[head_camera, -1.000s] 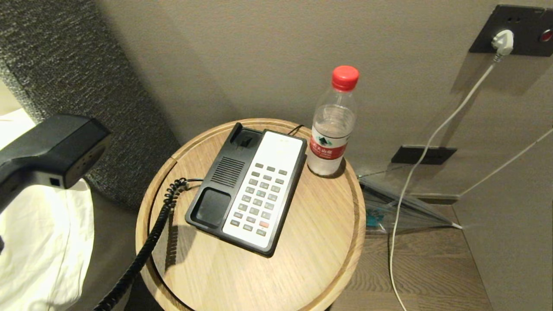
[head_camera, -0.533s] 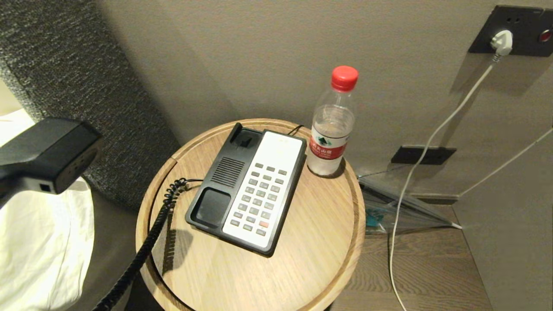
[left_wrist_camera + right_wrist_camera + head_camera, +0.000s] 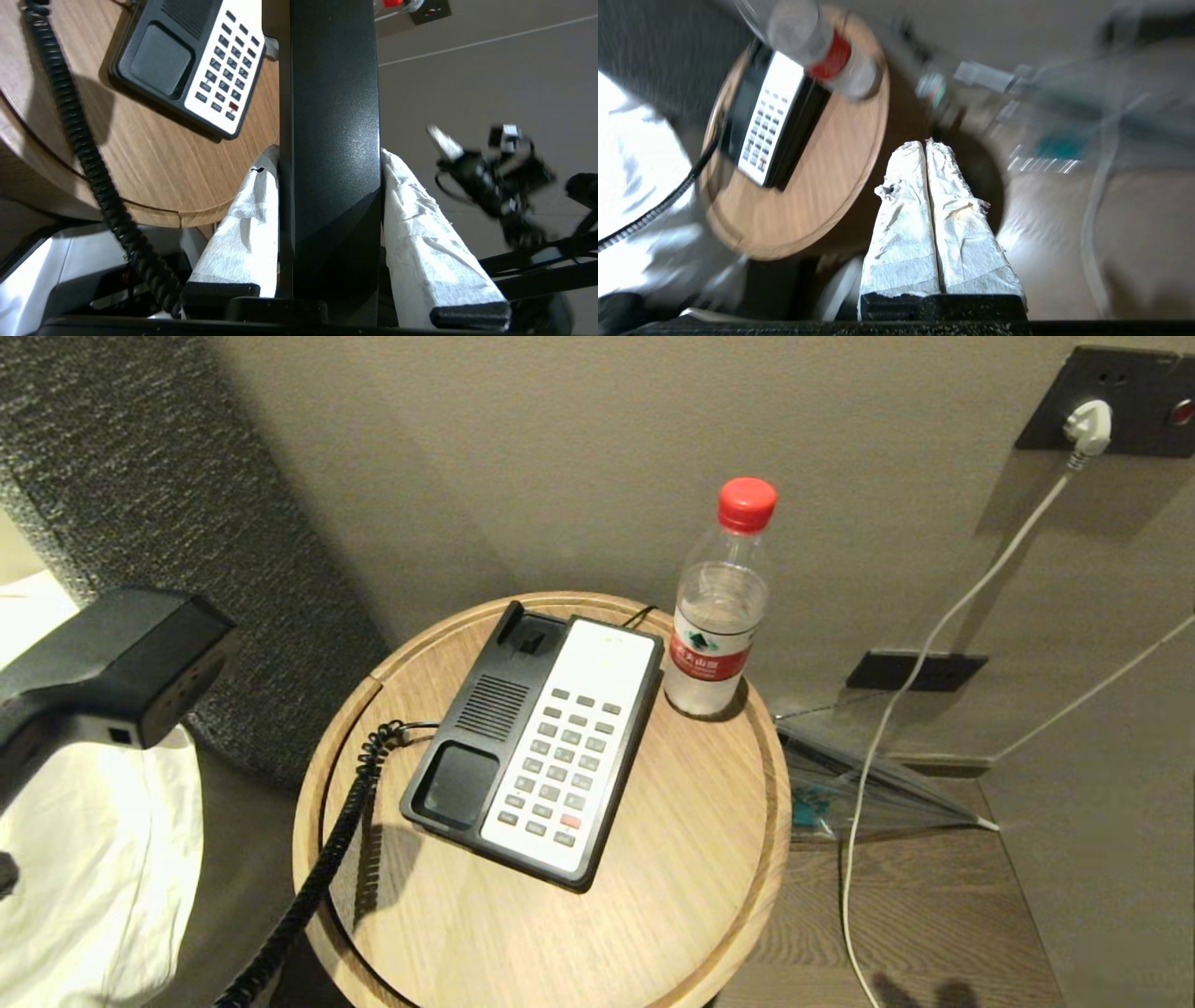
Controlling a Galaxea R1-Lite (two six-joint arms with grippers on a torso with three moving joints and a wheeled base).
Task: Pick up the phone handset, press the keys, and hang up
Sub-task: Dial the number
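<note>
Beige wall and a grey padded headboard back a round wooden tabletop [image 3: 653,915] that carries the black-and-white phone base [image 3: 537,747] and, just beside its far corner, a clear water bottle [image 3: 717,616] with a red cap. On that base the cradle lies bare, so step 1 of the task looks done: the phone handset [image 3: 332,140] is up in the air to the left of the tabletop, over white bedding [image 3: 84,887], its blocky end showing in the head view and its coiled cord [image 3: 317,868] trailing down past the rim. Gripping it is the left end effector [image 3: 331,156], whose 2 paper-wrapped fingers [image 3: 420,233] pinch the handset's shaft from both sides. Nearby, the right end effector [image 3: 926,145] hangs beyond the tabletop's edge on the bottle side, above the wooden floor, with its wrapped fingers pressed together and nothing between them. From here, 2 steps appear left: pressing the keys on the keypad [image 3: 560,761], which no finger touches yet, and setting the handset back on the cradle. Judging by its closed tip, the right arm seems the likely one to do the pressing.
</note>
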